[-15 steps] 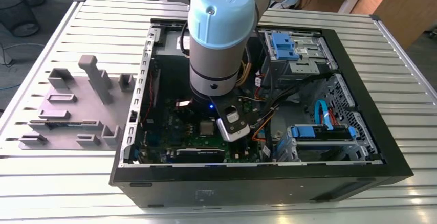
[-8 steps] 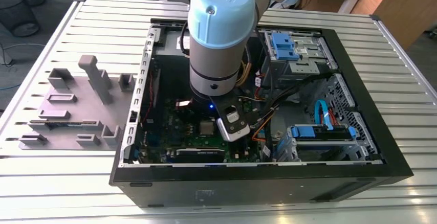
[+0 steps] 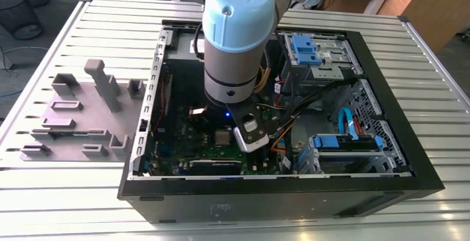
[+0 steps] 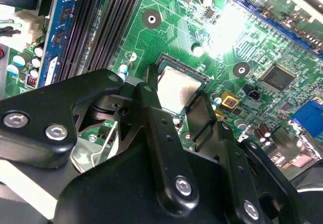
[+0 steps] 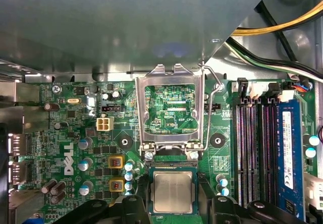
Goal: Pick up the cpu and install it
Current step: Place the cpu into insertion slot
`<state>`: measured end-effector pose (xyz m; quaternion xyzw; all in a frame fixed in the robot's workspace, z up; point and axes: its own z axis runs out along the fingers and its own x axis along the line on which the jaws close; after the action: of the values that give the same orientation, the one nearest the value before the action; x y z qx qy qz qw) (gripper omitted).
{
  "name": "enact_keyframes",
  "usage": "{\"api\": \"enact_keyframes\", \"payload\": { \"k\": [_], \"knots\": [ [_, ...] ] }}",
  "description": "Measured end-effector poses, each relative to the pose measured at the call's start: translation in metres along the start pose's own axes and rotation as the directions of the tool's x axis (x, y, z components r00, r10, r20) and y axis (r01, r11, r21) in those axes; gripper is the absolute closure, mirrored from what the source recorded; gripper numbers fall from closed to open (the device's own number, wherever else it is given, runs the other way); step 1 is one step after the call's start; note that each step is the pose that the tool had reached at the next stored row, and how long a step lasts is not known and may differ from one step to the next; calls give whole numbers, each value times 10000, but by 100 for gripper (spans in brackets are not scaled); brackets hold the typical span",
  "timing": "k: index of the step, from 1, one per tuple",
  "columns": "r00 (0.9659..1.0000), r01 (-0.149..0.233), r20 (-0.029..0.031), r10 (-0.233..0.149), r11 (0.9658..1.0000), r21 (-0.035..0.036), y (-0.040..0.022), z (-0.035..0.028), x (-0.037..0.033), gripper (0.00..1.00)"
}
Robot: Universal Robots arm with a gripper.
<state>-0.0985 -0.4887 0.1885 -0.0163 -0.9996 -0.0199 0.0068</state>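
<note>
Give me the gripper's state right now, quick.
Gripper: down around the chip; it is most likely closed on the chip.

A robotics lab (or workshop): slatted metal bench (image 3: 433,103), opened PC case (image 3: 242,200), grey holder blocks (image 3: 88,114).

A worktop (image 3: 66,197) of pale ribbed metal slats is seen in the exterior view. An open black PC case (image 3: 279,197) is laid on its side across the middle, close to the worktop's edge nearest the camera. A grey fixture plate (image 3: 81,125) (carrying stepped plastic holder blocks (image 3: 103,84)) is set just beside the case, towards the worktop's edge at the exterior view's left.
</note>
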Motion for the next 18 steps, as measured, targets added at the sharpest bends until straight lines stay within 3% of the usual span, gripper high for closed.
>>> {"api": "enact_keyframes", "payload": {
  "k": [12,13,18],
  "knots": [
    [10000,0,2,0,10000,-4,1,2,-3,52],
    [10000,1,2,-1,10000,-3,1,1,-3,45],
    [10000,1,0,-1,10000,1,1,-1,-4,45]
  ]
}}
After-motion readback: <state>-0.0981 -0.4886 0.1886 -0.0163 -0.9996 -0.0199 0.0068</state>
